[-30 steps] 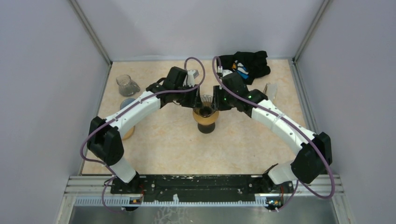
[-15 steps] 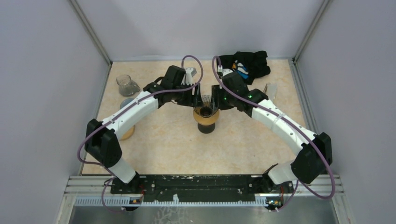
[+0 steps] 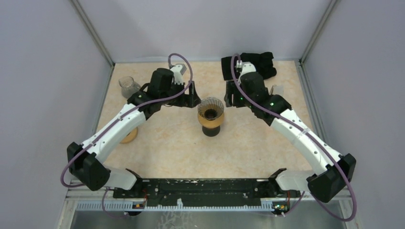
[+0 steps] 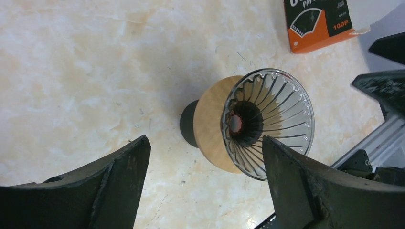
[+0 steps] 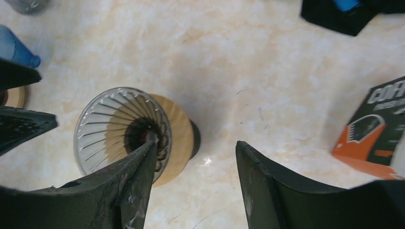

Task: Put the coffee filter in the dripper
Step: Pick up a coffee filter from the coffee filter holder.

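Note:
The dripper [image 3: 210,110] stands mid-table: a ribbed clear glass cone on a tan collar and a black base. It also shows in the left wrist view [image 4: 260,124] and the right wrist view [image 5: 129,131]. I see no loose coffee filter in any view, and none lies inside the cone. My left gripper [image 3: 193,95] is open and empty just left of the dripper [image 4: 204,140]. My right gripper [image 3: 228,99] is open and empty just right of it [image 5: 196,143]. Neither gripper touches the dripper.
An orange and black filter box [image 4: 319,21] lies right of the dripper, also in the right wrist view [image 5: 377,129]. A black cloth [image 3: 255,64] lies at the back right. A glass beaker [image 3: 129,87], a blue object [image 3: 129,106] and a tan round object [image 3: 129,136] stand at the left.
Both grippers were close over the dripper's rim. They have drawn back, the left one to the left and the right one to the right and back. The dripper has not moved.

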Robot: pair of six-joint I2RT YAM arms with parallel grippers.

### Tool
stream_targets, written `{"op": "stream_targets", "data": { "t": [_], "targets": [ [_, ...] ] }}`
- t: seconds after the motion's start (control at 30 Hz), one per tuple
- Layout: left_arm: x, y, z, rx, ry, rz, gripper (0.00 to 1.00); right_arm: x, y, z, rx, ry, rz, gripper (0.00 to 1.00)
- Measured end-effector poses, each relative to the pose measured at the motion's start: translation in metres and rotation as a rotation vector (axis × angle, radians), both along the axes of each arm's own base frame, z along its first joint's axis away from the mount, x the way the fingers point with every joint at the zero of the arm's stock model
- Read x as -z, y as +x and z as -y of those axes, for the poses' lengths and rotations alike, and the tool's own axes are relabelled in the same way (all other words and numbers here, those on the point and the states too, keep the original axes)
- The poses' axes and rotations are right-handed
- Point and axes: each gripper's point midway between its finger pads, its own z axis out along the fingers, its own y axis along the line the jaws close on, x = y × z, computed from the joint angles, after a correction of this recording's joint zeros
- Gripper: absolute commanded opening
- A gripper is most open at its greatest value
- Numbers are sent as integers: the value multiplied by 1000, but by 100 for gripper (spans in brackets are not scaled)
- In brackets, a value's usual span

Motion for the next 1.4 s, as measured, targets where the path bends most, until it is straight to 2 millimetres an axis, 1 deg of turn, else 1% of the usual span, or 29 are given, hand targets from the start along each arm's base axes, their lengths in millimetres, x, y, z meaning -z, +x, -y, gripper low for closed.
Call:
{"op": "stream_targets", "data": {
  "t": [0.1,0.23,0.37,0.57,0.77,0.87,1.0,1.07,1.27,1.4],
  "targets": [
    [-7,3,-13,-35,2,31,93,-12,6,22,60,-18,50,63],
    [-10,9,-32,-82,19,61,93,-22,14,61,172,-48,99,64],
    [-9,14,-52,-124,43,78,93,-17,14,94,272,-99,115,65],
    [-7,21,-81,-180,76,104,94,-9,11,131,392,-140,121,65],
    [4,24,-104,-222,125,125,94,6,5,172,511,-135,95,65],
    [13,24,-110,-232,147,127,94,16,2,186,552,-120,84,64],
    [25,22,-116,-234,171,119,94,27,-1,196,576,-93,82,63],
    [29,22,-116,-234,174,116,94,30,-1,201,593,-81,93,63],
    [33,24,-119,-240,173,118,94,44,-2,227,668,-32,114,61],
    [38,22,-117,-230,167,110,94,54,-3,243,701,25,132,58]
  ]
}}
